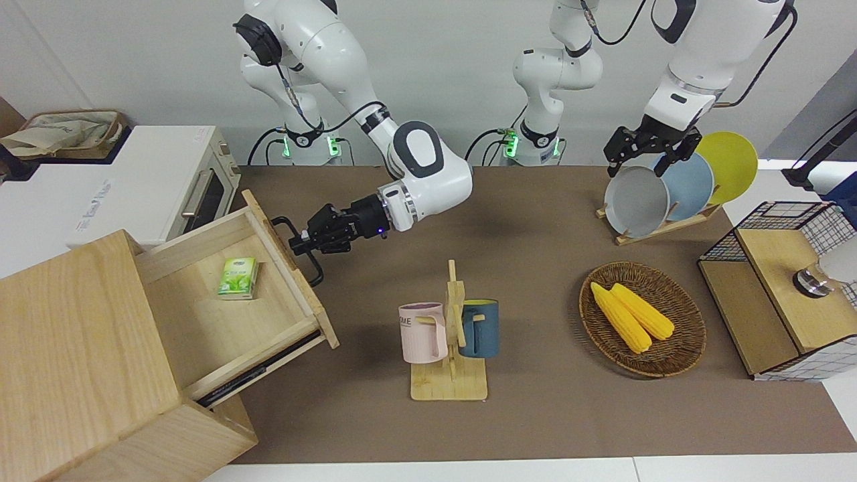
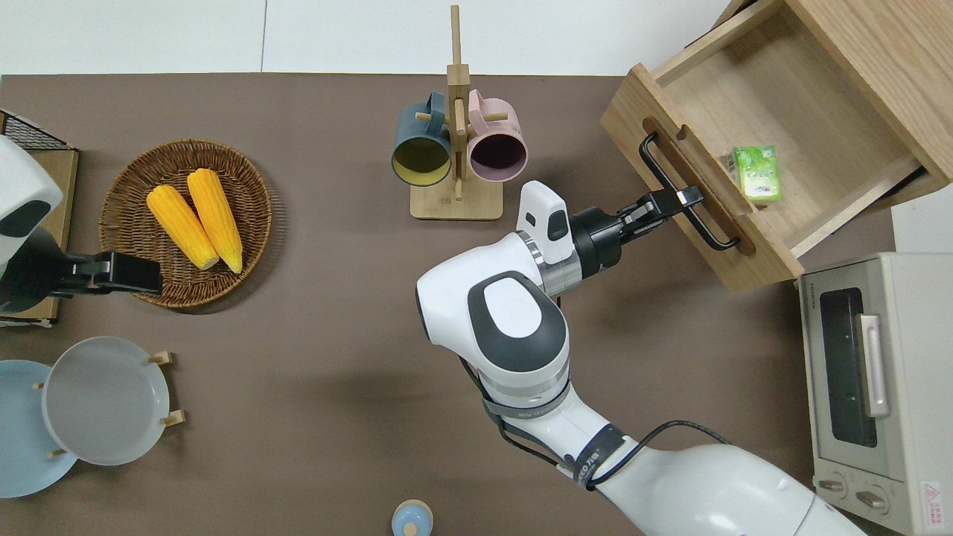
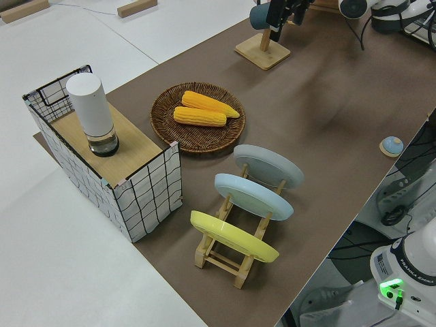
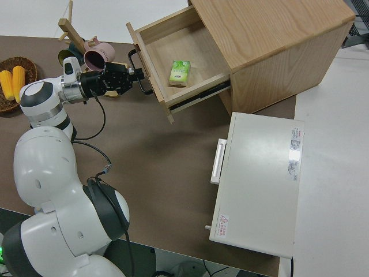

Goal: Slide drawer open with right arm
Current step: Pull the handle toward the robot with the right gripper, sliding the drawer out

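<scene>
The drawer stands pulled well out of the pale-wood cabinet at the right arm's end of the table. A small green packet lies on the drawer floor. My right gripper is at the black bar handle on the drawer front, its fingers shut around the bar near the middle. The right side view shows the same grip on the handle, with the right gripper reaching in level with the table. My left gripper is parked, fingers apart and holding nothing.
A white toaster oven stands beside the cabinet, nearer to the robots. A mug rack with a pink and a blue mug is mid-table. A wicker basket of corn, a plate rack and a wire-grid box fill the left arm's end.
</scene>
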